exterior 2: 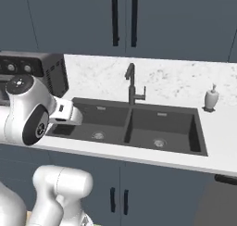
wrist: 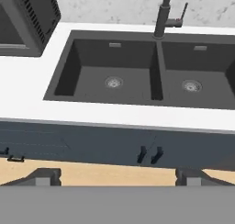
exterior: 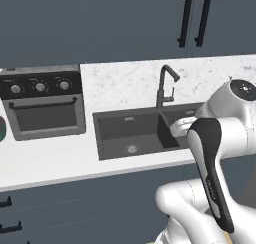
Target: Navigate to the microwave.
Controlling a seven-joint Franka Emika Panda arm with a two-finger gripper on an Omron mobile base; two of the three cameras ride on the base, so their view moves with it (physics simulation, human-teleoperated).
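Note:
The microwave is out of view. My gripper (wrist: 118,177) hangs over the floor in front of the white counter (exterior: 45,160), facing the double black sink (wrist: 147,71). Its two dark fingertips (wrist: 43,176) stand far apart with nothing between them, so it is open. The arm's white wrist (exterior 2: 65,113) is in front of the counter.
A small toaster oven with round knobs (exterior: 44,105) sits on the counter left of the sink. A dark faucet (exterior 2: 132,84) rises behind the basins, and a white soap dispenser (exterior 2: 211,98) stands at the right. Dark blue cabinets (exterior 2: 125,16) hang above, with more below the counter.

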